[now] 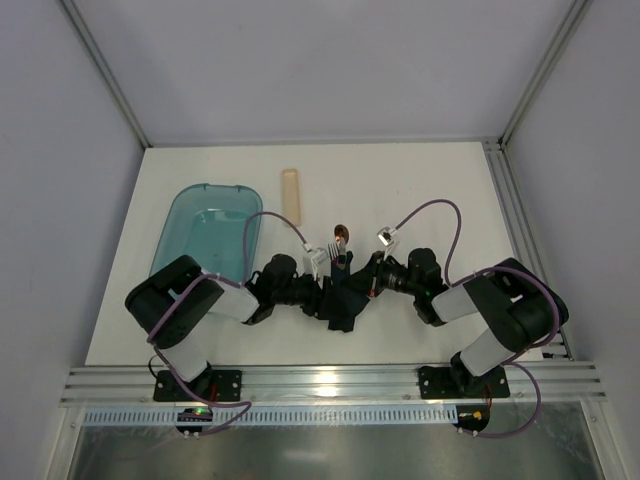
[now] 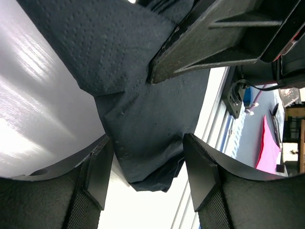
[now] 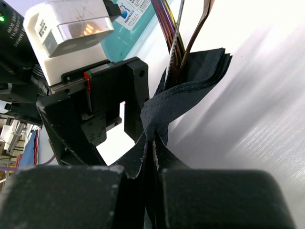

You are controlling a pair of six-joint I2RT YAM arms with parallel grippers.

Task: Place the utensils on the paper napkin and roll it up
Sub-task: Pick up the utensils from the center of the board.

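I read the paper napkin (image 2: 143, 129) as matt dark paper, dimple-embossed and creased | utensils (image 3: 177, 33): polished copper-toned metal, glossy, rainbow sheen on one handle | desk (image 2: 38, 119): smooth white, soft glare | tub (image 1: 200, 225): translucent teal plastic, glossy | stick (image 1: 291, 195): pale, looks like bare wood to me | left claw (image 2: 147, 167): matt black plastic, finely grained.

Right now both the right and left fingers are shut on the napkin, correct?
Not quite: the left fingers stand open with the napkin between them, per the left wrist view. The right fingers are shut on it.
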